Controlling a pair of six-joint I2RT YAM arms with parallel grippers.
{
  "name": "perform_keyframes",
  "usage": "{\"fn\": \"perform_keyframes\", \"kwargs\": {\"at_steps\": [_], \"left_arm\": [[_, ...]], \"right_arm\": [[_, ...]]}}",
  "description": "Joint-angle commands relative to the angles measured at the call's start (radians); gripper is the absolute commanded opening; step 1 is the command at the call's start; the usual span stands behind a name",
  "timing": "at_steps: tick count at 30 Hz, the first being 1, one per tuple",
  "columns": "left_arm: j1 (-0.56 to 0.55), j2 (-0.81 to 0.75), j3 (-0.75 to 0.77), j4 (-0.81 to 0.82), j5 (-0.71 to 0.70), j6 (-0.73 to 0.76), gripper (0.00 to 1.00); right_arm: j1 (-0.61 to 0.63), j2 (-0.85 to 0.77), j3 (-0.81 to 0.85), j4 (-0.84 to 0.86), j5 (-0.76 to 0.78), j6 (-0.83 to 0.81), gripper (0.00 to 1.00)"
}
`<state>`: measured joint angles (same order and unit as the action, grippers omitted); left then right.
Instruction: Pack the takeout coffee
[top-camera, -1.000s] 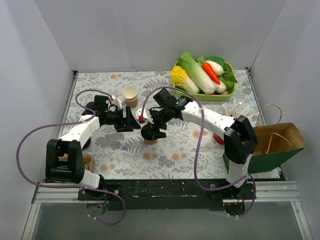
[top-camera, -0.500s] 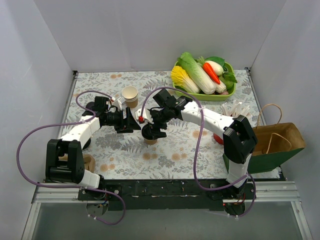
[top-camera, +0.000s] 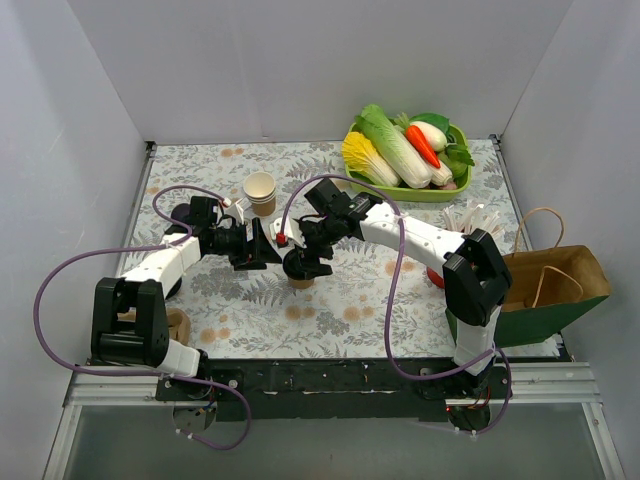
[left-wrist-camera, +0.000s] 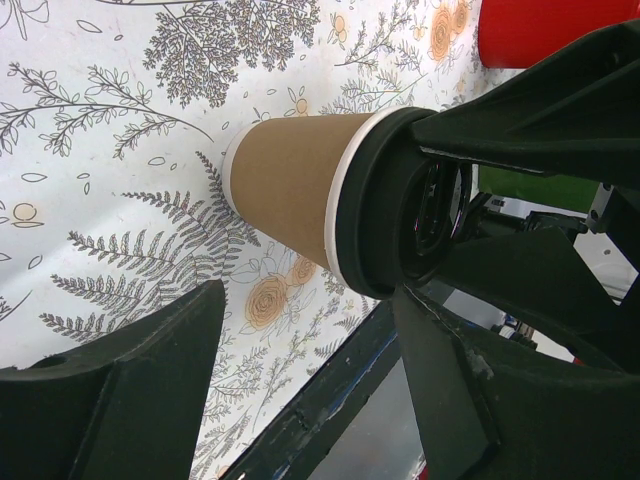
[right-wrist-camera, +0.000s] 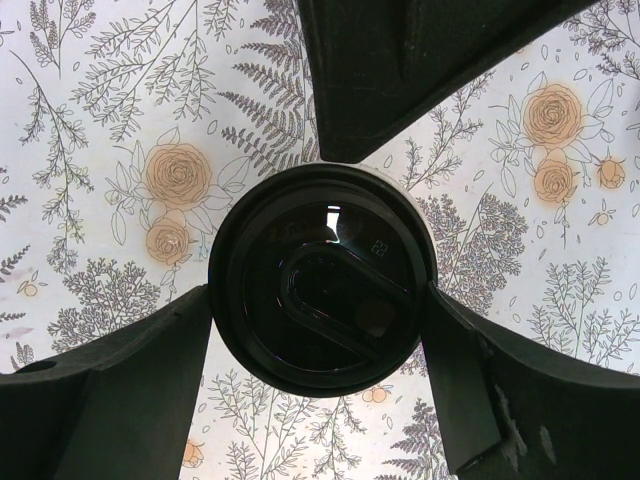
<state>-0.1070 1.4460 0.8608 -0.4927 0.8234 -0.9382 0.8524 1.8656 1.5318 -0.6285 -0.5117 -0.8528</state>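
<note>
Clenching on the takeout coffee (left-wrist-camera: 285, 180), the right claw (right-wrist-camera: 320, 300) is hanging over it from above, with its 2 fingers (right-wrist-camera: 120, 390) pressing opposite sides of the black lid (right-wrist-camera: 322, 270). The cup is standing upright near the middle of the floral desk (top-camera: 350, 310), its base touching the cloth and its tan wall showing below the lid.

The left claw (top-camera: 262, 246) is sitting low just beside the cup on its left and pointing at it. It is released, with its 2 fingers spread wide and touching nothing. In the left wrist view the cup is sitting ahead of those fingertips, apart from them.

1 stack of lidless tan cups (top-camera: 261, 192) is standing behind the left claw, near it but apart. A green tray of vegetables (top-camera: 410, 150) is sitting at the far right corner. A brown paper bag (top-camera: 555, 275) with handles is standing open at the right edge, past the right arm. A red cup of white straws (top-camera: 438, 279) is showing only partly behind that arm, next to the bag.
</note>
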Motion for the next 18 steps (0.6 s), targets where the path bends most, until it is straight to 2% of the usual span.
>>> {"fn": "perform_keyframes", "kwargs": {"at_steps": [1, 18], "left_arm": [[0.003, -0.010, -0.006, 0.016, 0.017, 0.001, 0.68], [0.003, 0.080, 0.011, 0.037, 0.006, -0.025, 0.66]], "right_arm": [[0.004, 0.020, 0.044, 0.007, -0.024, 0.009, 0.82], [0.004, 0.033, 0.018, 0.023, -0.011, 0.037, 0.86]]}}
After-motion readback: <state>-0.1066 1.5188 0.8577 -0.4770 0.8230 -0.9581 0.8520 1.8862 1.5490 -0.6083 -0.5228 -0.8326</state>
